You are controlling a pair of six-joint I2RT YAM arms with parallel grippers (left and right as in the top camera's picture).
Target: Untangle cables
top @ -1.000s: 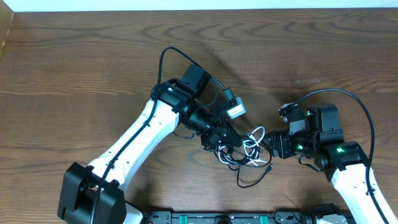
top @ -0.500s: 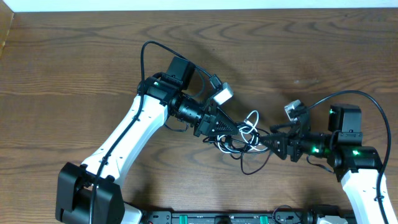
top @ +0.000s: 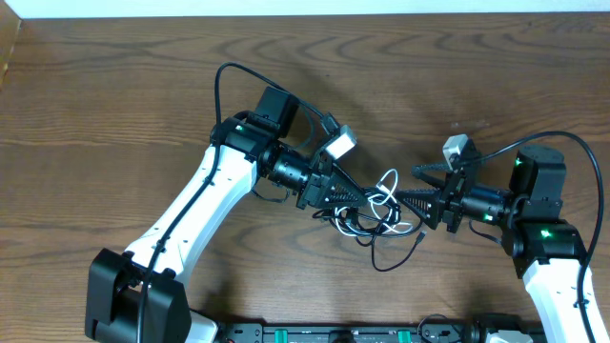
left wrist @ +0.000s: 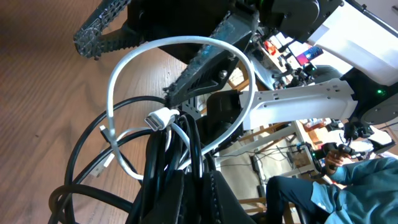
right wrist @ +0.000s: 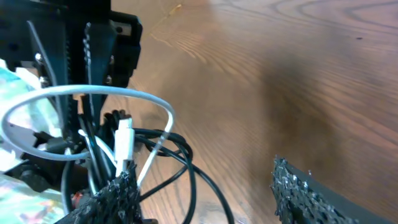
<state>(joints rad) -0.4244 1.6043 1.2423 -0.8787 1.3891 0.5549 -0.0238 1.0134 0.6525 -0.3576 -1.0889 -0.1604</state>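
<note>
My right hand (top: pixel 410 184), released, gapes wider than before; left hand (top: pixel 362 195) clenches the cables (top: pixel 372 217), white looped through black.

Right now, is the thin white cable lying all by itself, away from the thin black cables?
No, the thin white cable loops in among the thin black cables in one tangled bunch.

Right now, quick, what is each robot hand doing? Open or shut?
left gripper: shut on the cables.
right gripper: open, holding nothing.
</note>
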